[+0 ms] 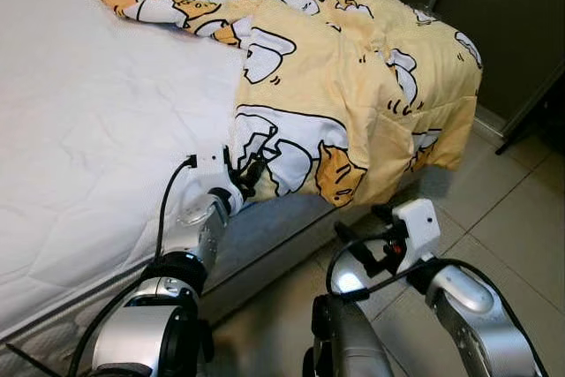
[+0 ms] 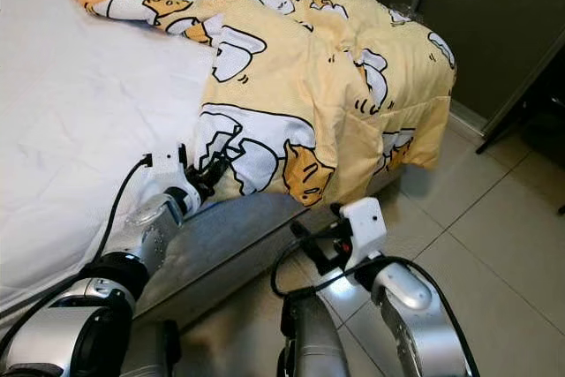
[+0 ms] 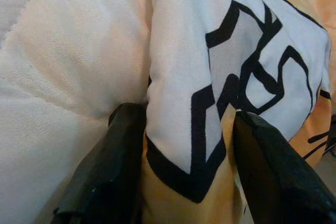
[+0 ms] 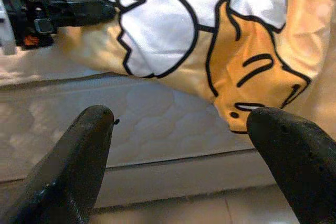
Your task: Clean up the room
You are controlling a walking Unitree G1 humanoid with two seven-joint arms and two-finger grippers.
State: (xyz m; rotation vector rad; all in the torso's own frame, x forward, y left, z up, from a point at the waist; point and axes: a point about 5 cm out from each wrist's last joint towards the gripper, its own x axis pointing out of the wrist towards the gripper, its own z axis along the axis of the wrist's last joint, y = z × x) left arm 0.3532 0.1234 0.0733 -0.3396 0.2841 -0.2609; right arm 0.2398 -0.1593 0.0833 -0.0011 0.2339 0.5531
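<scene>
Bed (image 1: 79, 130): white quilted mattress, landmark. Yellow cartoon-print blanket (image 1: 353, 68) covers bed's far end, draping over foot corner and side edge toward tiled floor (image 1: 521, 227). Left gripper (image 1: 243, 169) at bed's side edge, black fingers (image 3: 113, 161) clamped on blanket's hanging hem. Right gripper (image 1: 362, 236) low beside bed, below blanket's drooping corner, jaws spread wide, holding nothing.

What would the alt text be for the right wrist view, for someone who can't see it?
The right gripper, its two black jaws spread wide, points at the hanging edge of a yellow cartoon-print quilt draped over the side of a white mattress. Beyond, the left gripper is at the quilt's edge.
</scene>
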